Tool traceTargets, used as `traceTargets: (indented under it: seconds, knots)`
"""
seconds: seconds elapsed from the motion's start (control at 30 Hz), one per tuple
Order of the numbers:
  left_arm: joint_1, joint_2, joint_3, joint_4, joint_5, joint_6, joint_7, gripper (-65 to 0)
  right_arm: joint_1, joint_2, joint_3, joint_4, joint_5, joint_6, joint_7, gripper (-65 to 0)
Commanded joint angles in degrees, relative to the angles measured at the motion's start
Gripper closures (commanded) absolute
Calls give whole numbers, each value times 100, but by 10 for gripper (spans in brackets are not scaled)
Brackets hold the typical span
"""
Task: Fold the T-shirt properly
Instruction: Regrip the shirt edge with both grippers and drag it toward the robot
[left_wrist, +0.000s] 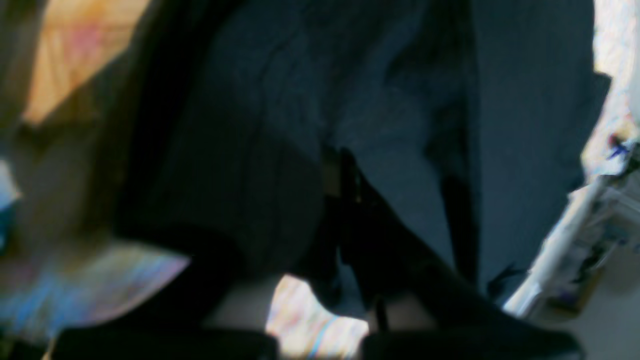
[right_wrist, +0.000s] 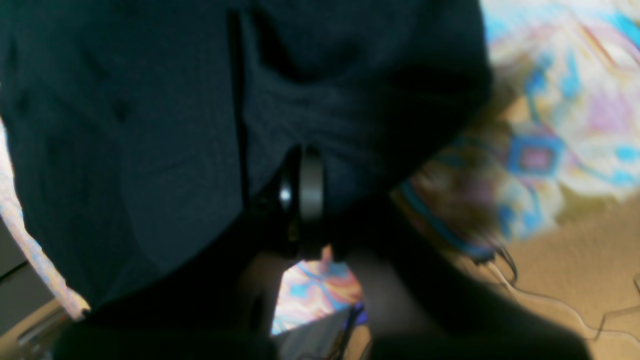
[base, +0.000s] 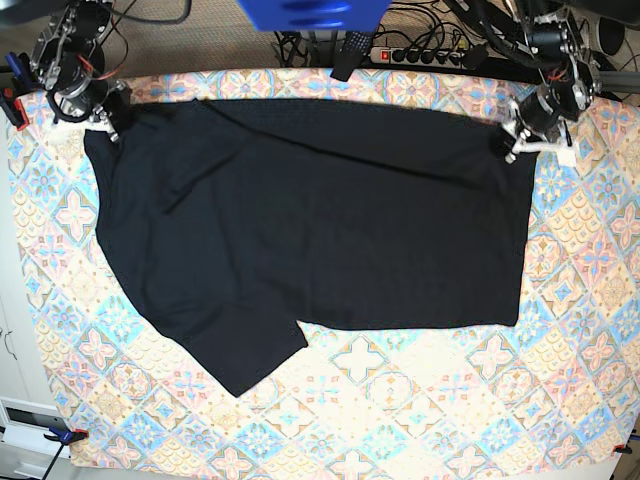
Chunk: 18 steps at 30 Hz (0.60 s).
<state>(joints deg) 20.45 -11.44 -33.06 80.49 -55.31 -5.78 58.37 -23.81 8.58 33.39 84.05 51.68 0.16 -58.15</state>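
Around your work you have a surface (base: 420, 420) covered in a patterned cloth of blue, pink and cream tiles. A blue object (base: 312, 12) sits at the far edge in the middle, with a power strip (base: 425, 55) and a tangle of cables beside it. Small clamps (base: 68, 435) pinch the cloth at the near corners. Nothing lies on top of the garment.

The T-shirt (base: 320, 230) is spread flat and dark across the far half of the surface, one sleeve sticking out toward the near side on the base view's left. Its far edge runs straight between your two arms.

Your left gripper (base: 506, 146) sits at the far corner on the base view's right, its fingers closed on the T-shirt's edge; the left wrist view is blurred, but black cloth seems to hang right at the fingers (left_wrist: 350, 200). Your right gripper (base: 108, 128) is at the opposite far corner, fingers (right_wrist: 310, 185) pressed together with black cloth bunched around them, so it holds the T-shirt there too.
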Motion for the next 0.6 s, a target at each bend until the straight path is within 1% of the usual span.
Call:
traceTargets:
  seconds: [0.0,0.17,0.57]
  knots:
    - [140,-91,-30,228,14,29,-4,0,-67,114,59,118,32,14,88,-7]
    - [562,-91,-30,861,14,29,5,0,-216,96,59,118,32,14,88,-7]
    - [553,-91,-39,896,32,29,-13,0,-463,96,50,338,32,14,88,-9]
